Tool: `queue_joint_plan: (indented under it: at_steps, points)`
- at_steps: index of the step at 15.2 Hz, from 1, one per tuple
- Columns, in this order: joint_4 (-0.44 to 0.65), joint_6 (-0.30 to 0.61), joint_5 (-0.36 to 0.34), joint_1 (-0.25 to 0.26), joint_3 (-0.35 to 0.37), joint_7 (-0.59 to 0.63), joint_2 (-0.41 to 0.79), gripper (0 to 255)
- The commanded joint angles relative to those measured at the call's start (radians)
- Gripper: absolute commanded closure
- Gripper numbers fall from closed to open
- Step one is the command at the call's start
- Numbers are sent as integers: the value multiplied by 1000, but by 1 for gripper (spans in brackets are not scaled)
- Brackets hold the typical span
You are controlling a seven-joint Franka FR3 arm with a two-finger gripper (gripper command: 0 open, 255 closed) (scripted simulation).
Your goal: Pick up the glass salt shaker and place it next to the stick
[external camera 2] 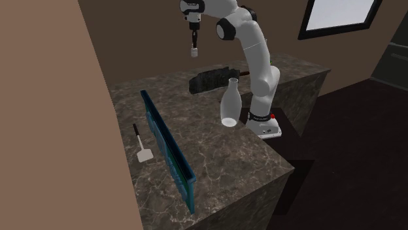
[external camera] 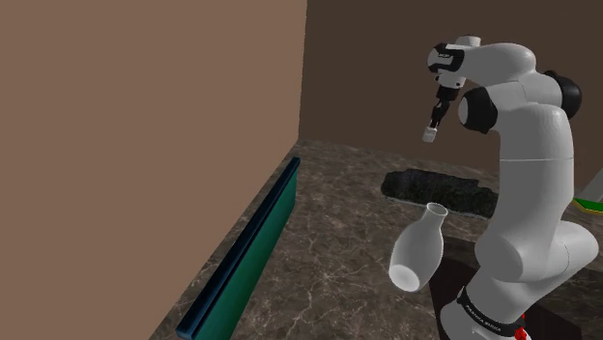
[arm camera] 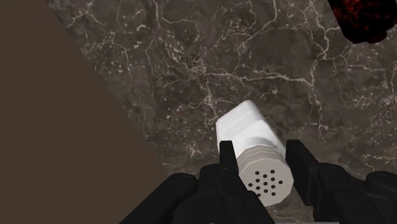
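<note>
I have the salt shaker [arm camera: 253, 145] clamped between the two black fingers [arm camera: 226, 160] of the gripper [arm camera: 261, 167], which press on its ribbed end just below the perforated cap. The body is a smooth white block with flat sides (drawn plain, with no glassy look to it). In the shoulder view the gripper [external camera: 435, 122] hangs high over the counter [external camera: 338, 222], the shaker [external camera: 430, 136] poking out beneath it, well apart from everything else.

The counter is dark veined marble with square edges. A long, thin teal panel [external camera 2: 167, 147] stands on edge along it. The stick [external camera 2: 139, 140], a slim black handle with a flat white head, lies in the narrow strip between that panel and the brown wall [external camera 2: 59, 98]. On the arm's side of the panel I see a broad stretch of bare stone.

A smooth white bottle [external camera 2: 228, 103] with a narrow neck leans near the arm's base, and a rough black patch [external camera 2: 209, 80] lies beyond it in the second exterior view. There the counter drops off at its near and right edges
</note>
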Motion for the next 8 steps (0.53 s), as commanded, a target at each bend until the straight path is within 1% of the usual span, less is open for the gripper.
queue_joint_plan:
  at_steps: [1, 8]
  points:
    - [-9, 17, 5, -3, 2, -5, 9, 255]
    - [-120, 116, 3, 20, 3, -13, 0, 255]
